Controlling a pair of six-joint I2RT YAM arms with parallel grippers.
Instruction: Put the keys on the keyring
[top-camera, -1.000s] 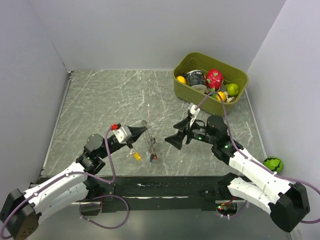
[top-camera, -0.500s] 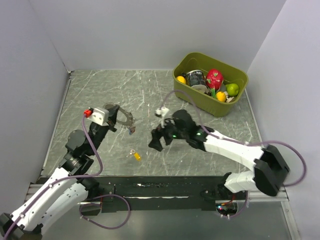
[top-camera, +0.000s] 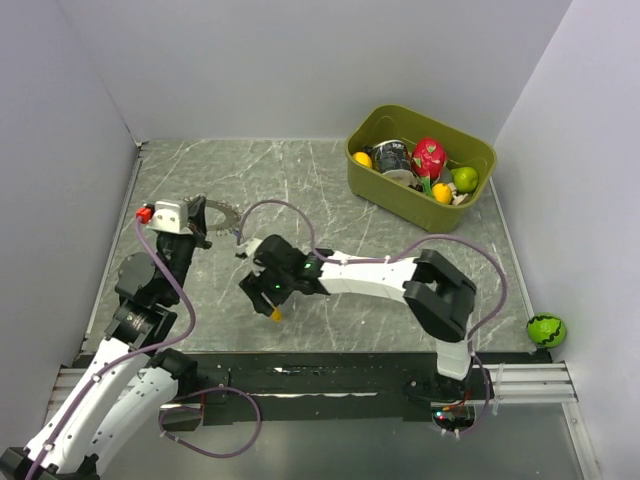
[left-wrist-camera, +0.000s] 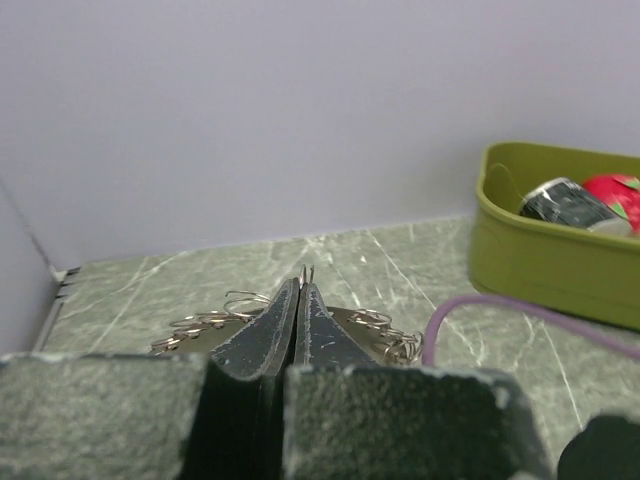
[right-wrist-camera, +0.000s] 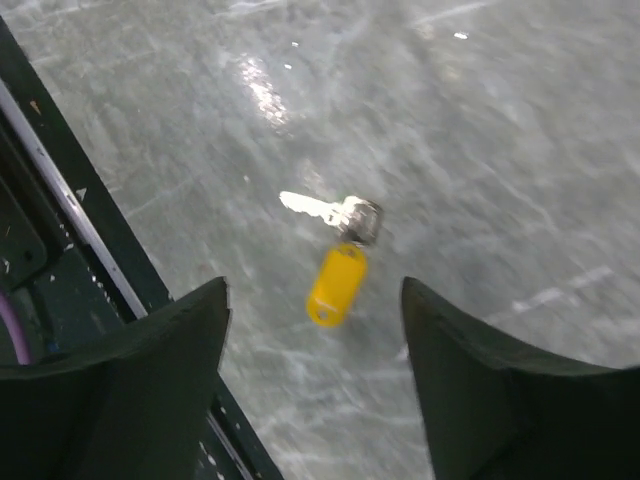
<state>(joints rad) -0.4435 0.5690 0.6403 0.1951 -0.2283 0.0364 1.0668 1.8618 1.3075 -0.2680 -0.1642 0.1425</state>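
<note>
My left gripper (top-camera: 199, 221) is shut on the thin wire of the keyring (top-camera: 220, 214) and holds it above the table's left side. In the left wrist view the jaws are closed at the gripper tip (left-wrist-camera: 302, 283), and the keyring (left-wrist-camera: 205, 322) fans small metal loops out to both sides. My right gripper (top-camera: 262, 291) is open and hovers just above the yellow-capped key (top-camera: 275, 313) near the front edge. In the right wrist view this key (right-wrist-camera: 336, 281) lies flat on the table between the open fingers (right-wrist-camera: 312, 290), with its silver blade pointing away. The black-capped key is not visible.
An olive bin (top-camera: 470, 190) of toy food stands at the back right and also shows in the left wrist view (left-wrist-camera: 550, 250). A green ball (top-camera: 546, 329) lies off the table's right edge. The dark front rail (right-wrist-camera: 90, 250) runs close to the key. A purple cable (left-wrist-camera: 500, 303) crosses on the right.
My left gripper has carried the keyring back and to the left, away from the centre. My right arm has swung left across the table and now sits over the yellow key.
</note>
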